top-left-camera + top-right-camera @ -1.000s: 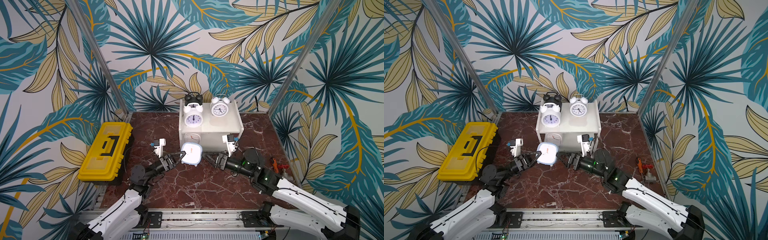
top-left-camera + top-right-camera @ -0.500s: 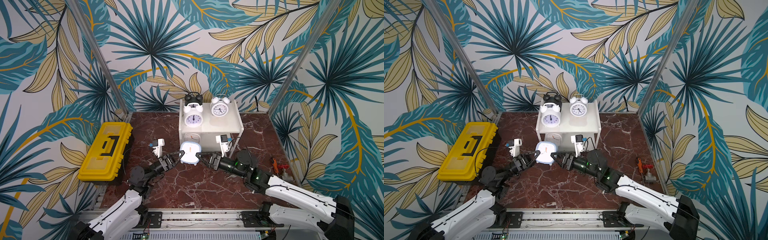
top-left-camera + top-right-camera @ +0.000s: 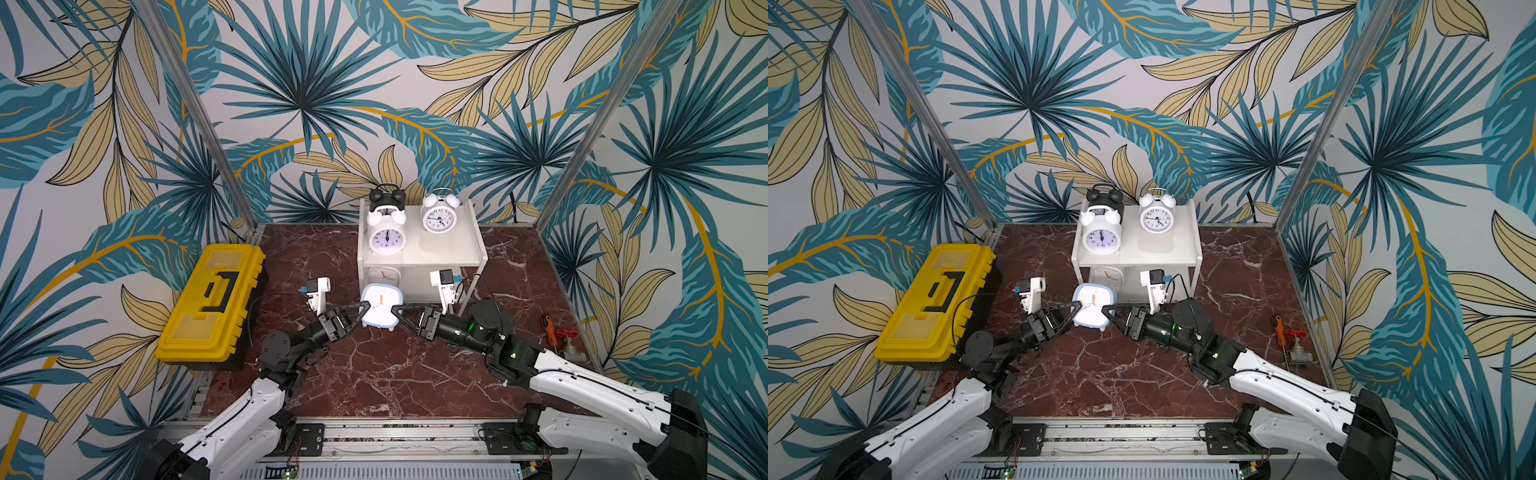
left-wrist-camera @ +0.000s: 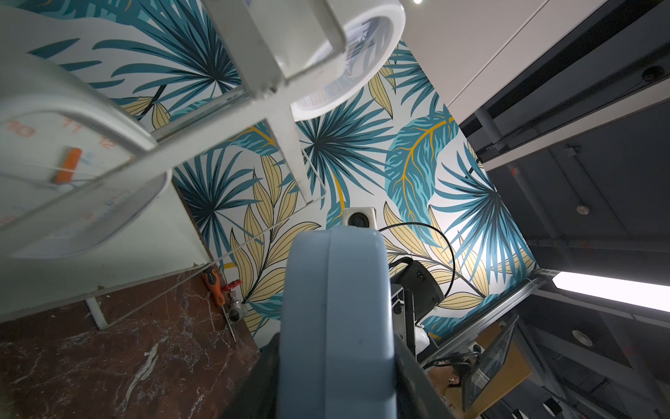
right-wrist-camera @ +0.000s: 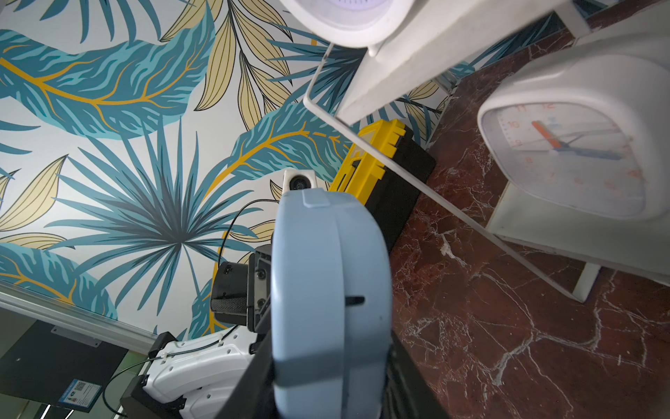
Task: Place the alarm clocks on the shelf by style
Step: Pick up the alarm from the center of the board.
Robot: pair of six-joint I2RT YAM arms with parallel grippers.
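A light blue rounded-square alarm clock is held in the air, face up-forward, just in front of the white shelf. My left gripper holds its left edge, and my right gripper is shut on its right edge. In both wrist views dark fingers lie flush on the front and back of the clock. A white rounded-square clock sits on the lower board. On the top board stand a black twin-bell clock and two white twin-bell clocks.
A yellow toolbox lies at the left of the red marble table. An orange-handled screwdriver and a red-wheeled valve lie by the right wall. The shelf's thin right leg stands close behind my right wrist.
My right gripper has moved left from beside the shelf and closed on the blue clock's right edge. The left gripper and the clock have barely moved.
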